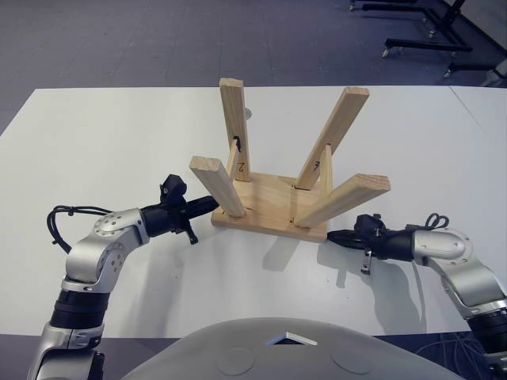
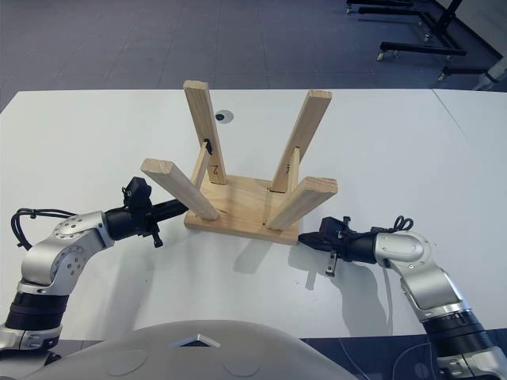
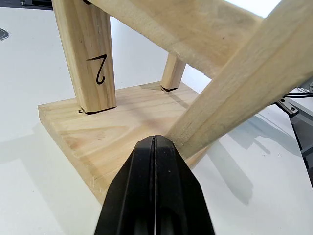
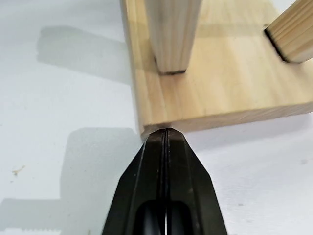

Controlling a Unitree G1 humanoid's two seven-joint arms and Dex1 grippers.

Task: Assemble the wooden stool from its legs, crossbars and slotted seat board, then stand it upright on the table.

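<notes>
Both pairs of fingers are clenched on nothing. The left gripper [image 3: 154, 141] has its tip at the near left edge of the seat board [image 1: 268, 207], by the foot of the near left leg [image 1: 215, 184]. The right gripper [image 4: 166, 131] meets the board's near right corner. The stool lies upside down in the middle of the surface [image 1: 119, 142], its four legs splayed upward. Turning it over looks to be what remains. Shut fingers can only push, so the board may slide or pivot. The leaning legs look loosely seated and could drop out.
</notes>
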